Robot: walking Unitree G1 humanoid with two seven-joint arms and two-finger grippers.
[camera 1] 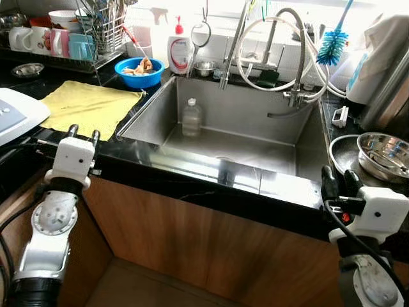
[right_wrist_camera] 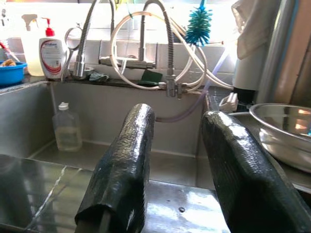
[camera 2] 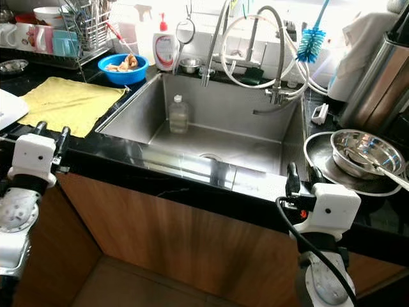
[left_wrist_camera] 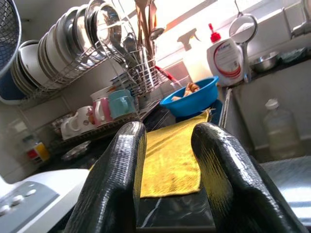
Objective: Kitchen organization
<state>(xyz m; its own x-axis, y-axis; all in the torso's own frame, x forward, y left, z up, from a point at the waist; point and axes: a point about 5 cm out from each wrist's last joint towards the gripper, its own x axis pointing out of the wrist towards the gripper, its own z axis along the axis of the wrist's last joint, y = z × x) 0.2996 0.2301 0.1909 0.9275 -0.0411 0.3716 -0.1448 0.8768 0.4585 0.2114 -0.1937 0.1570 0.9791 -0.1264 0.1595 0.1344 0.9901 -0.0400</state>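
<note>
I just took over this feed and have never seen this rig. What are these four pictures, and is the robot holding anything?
The two wide pictures come from the humanoid's head, looking down at a kitchen sink. The other two look along each wrist's black fingers. The left gripper hovers at the counter edge near a yellow cloth; the right gripper is by the sink's corner, beside a steel bowl. Both are open and hold nothing. A plastic bottle stands in the sink; a blue bowl and a soap dispenser sit behind it.
</note>
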